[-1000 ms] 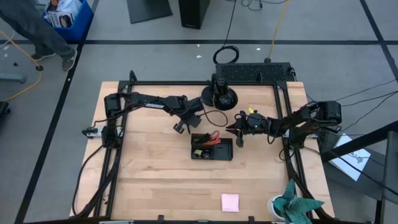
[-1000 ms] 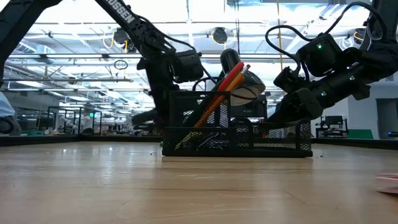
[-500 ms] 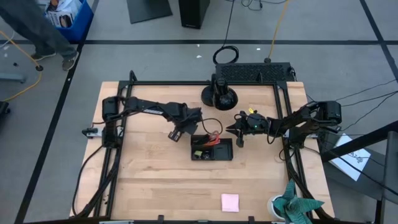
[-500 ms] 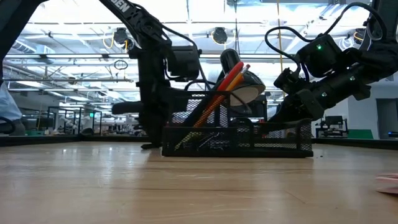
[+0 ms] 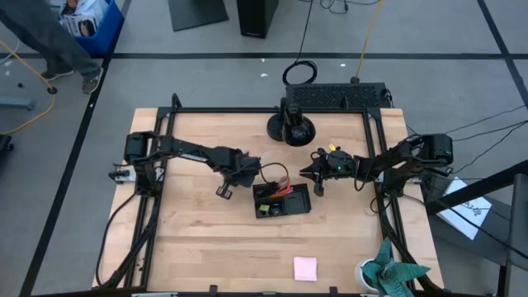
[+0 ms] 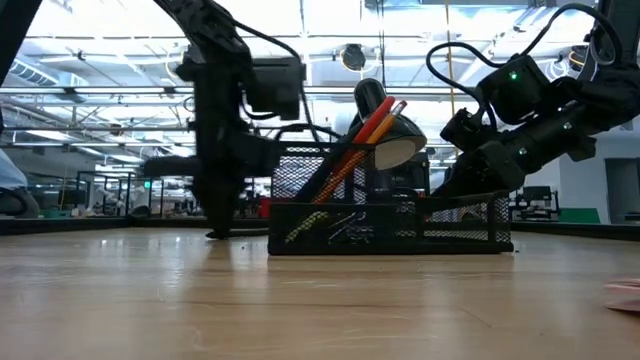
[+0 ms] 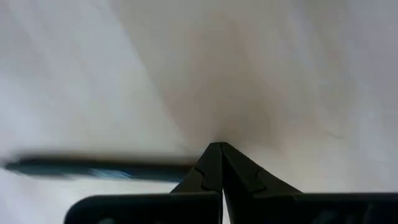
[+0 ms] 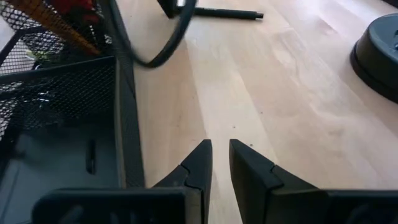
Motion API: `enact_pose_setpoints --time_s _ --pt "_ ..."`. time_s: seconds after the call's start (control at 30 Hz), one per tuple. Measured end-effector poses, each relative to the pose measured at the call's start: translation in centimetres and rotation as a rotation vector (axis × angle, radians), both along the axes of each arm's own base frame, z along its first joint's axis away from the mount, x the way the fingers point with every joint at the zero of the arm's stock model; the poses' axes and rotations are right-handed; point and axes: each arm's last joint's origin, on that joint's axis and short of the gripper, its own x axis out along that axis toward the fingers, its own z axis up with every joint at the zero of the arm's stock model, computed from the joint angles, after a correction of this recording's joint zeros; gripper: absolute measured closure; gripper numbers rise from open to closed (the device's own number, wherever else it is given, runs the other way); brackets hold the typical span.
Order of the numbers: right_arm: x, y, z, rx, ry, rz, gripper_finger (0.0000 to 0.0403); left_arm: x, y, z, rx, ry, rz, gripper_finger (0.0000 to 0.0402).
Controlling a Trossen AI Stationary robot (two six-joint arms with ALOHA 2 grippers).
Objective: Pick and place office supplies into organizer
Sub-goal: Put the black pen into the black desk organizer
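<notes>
The organizer [image 5: 285, 202], a black mesh tray, stands mid-table with orange pencils [image 6: 360, 140] and red scissors handles [image 5: 280, 183] leaning out of it. My left gripper [image 5: 223, 192] points straight down, shut, to the left of the organizer, its tips at the tabletop [image 6: 215, 232]. A black pen [image 7: 99, 168] lies flat on the wood, one end at those tips [image 8: 227, 12]. My right gripper [image 8: 221, 146] hovers low beside the organizer's right end, narrowly open with nothing between its fingers. A pink sticky-note pad [image 5: 304, 268] lies flat near the front edge. My left gripper's shut fingertips [image 7: 214, 158] come from above and stand at one end of the black pen [image 7: 180, 169], which lies flat on the table. I cannot tell whether they touch it or pinch it.
A round black stand [image 5: 290, 128] sits at the far side behind the organizer. A white cup with teal cloth [image 5: 388, 276] is at the near right corner. Bare wood stretches across the near left. A person stands on the floor beyond the far left corner.
My left gripper has travelled from behind the organizer's left end toward the table's near edge and a little to the left, rolling about its own axis and staying shut. The organizer has turned slightly on the table. My right gripper has kept still.
</notes>
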Motion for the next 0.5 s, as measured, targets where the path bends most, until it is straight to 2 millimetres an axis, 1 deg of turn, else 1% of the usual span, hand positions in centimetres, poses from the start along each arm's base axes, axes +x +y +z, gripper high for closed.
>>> enact_pose_setpoints --time_s 0.07,0.2,0.27,0.4,0.5 --pt "0.0 0.0 0.0 0.000 -0.001 0.000 0.0353 -0.5 -0.1 0.9 0.000 -0.029 0.048 0.0401" --pt "0.0 0.0 0.1 -0.003 -0.008 0.000 0.0353 0.3 0.3 2.8 0.045 -0.235 0.184 0.0401" --pt "0.1 0.0 0.1 -0.004 -0.013 -0.001 0.0353 0.5 0.5 3.0 0.066 -0.291 0.290 0.0401" --pt "0.1 0.0 0.2 -0.005 -0.017 -0.001 0.0351 1.2 0.9 4.2 0.131 -0.449 0.568 0.0390" --pt "0.1 0.0 0.2 -0.007 -0.020 -0.001 0.0351 1.0 1.8 4.0 0.183 -0.459 0.702 0.0373"
